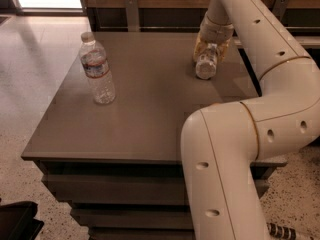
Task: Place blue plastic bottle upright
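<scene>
The blue plastic bottle (pixel 206 64), small and clear with a pale label, lies on its side at the back right of the brown table (pixel 145 109), one end pointing toward the camera. My gripper (pixel 210 50) comes down from above onto it. The yellowish fingers (pixel 198 48) are closing around both sides of the bottle, not yet shut on it. The bottle still rests on the table top.
A clear bottle with a blue-and-red label band (pixel 97 69) stands upright at the table's left. My white arm (pixel 235 149) fills the right foreground and covers the table's right front corner. Wooden seating (pixel 132 9) runs behind the table.
</scene>
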